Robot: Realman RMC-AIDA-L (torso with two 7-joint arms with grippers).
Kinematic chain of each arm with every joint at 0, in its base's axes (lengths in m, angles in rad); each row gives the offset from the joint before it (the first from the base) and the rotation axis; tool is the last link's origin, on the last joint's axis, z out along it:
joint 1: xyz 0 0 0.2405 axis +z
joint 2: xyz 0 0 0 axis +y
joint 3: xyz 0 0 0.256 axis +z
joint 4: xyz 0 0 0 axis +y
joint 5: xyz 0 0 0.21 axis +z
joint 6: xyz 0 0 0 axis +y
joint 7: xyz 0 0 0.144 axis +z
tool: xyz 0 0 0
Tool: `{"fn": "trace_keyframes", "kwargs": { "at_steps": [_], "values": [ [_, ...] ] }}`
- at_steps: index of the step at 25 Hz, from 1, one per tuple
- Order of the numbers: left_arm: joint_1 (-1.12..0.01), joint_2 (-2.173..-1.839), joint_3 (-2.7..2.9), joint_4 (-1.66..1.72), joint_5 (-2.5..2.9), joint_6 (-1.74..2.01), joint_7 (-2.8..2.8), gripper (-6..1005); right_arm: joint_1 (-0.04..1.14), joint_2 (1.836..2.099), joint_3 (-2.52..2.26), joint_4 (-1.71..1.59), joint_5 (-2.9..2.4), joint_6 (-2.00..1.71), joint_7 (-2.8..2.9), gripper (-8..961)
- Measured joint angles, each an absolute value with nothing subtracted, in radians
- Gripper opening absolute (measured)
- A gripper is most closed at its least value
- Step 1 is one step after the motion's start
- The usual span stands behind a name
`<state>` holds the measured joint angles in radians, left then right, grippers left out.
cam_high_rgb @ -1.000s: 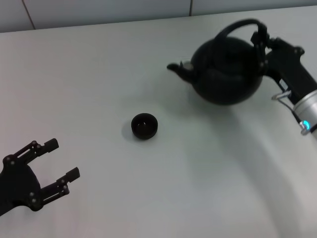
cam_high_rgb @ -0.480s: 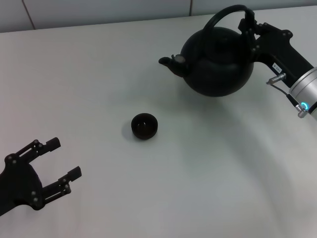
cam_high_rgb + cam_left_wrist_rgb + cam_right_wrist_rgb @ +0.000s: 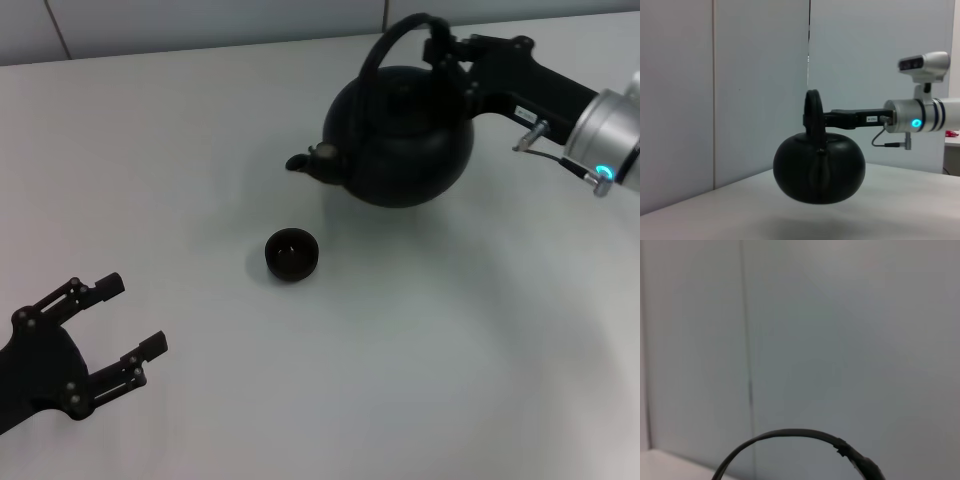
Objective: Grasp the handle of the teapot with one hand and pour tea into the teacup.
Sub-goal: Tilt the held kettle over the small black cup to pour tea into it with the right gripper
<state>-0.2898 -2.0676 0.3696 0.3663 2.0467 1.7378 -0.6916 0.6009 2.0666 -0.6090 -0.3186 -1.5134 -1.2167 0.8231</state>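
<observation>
Right gripper (image 3: 447,52) clamps the handle (image 3: 392,38), its fingertips hidden behind the hoop. It holds the teapot (image 3: 400,138) off the table (image 3: 200,130), spout toward the teacup (image 3: 291,253) nearby. Left gripper (image 3: 110,330) rests near the front edge, fingers spread wide, partly cut off.

I'm looking at a plain white table (image 3: 200,140) that is carrying very little. The teacup (image 3: 291,253) is sitting directly on it near the middle, upright. The teapot (image 3: 400,135) is hanging above the surface, casting a shadow, not resting on it.
</observation>
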Motion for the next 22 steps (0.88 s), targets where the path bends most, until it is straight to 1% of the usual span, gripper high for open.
{"fn": "trace_keyframes", "kwargs": {
  "at_steps": [10,15,22],
  "values": [
    [-0.29,-2.067,0.37,0.357,2.043,1.738,-0.673,795,0.622,2.064,-0.728,-0.355,-1.513,-1.173,0.851,89],
    [-0.291,-2.066,0.37,0.353,2.042,1.738,-0.672,795,0.608,2.07,-0.729,-0.387,-1.513,-1.179,0.775,89],
    [-0.292,-2.064,0.37,0.353,2.034,1.739,-0.672,795,0.604,2.068,-0.758,-0.404,-1.519,-1.195,0.617,88]
  ]
}}
